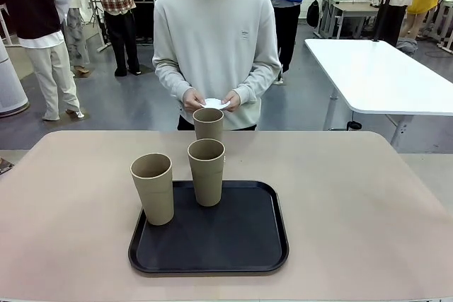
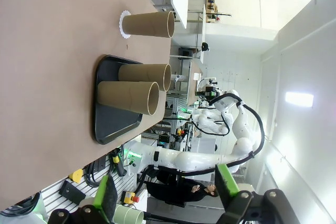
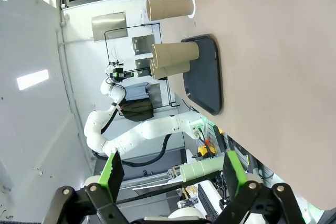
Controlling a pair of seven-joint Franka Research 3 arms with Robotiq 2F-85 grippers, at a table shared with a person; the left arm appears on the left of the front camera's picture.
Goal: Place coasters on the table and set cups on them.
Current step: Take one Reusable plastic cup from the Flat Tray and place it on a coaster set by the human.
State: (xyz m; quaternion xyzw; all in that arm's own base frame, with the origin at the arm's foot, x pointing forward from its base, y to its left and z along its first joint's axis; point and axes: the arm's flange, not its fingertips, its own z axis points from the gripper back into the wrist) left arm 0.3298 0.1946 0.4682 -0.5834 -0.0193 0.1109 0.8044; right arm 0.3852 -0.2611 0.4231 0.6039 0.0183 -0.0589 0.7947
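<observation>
- I read the task as under way. One of the cups (image 1: 208, 124) stands upright on a coaster (image 2: 124, 23) on the table (image 1: 354, 210), just past the far edge of the black tray (image 1: 233, 238) and nearest the person.
- The person's hands (image 1: 231, 98) hold white doily paper (image 1: 214, 103) behind that cup. I judge it is the next coaster, about to be laid, though I cannot tell whether it is one sheet or two.
- The left gripper (image 2: 167, 192) has its green-padded fingers spread wide with nothing between them, and it sits well back from the tray. The right gripper (image 3: 173, 177) is the same: spread, empty, and back on my side of the table.
- The next move calls for a coaster lying flat on bare tabletop. Then a tray cup has to be gripped around its wall, lifted straight up and set down centred on the doily.
- The two tray cups stand near each other, so I'd approach from the outer side to avoid knocking the neighbour.
- Count of cups: three — one on the table, two upright on the tray.
- Count of coasters: one lies under the far cup, plus whatever the person is holding.
- There is one tray.
</observation>
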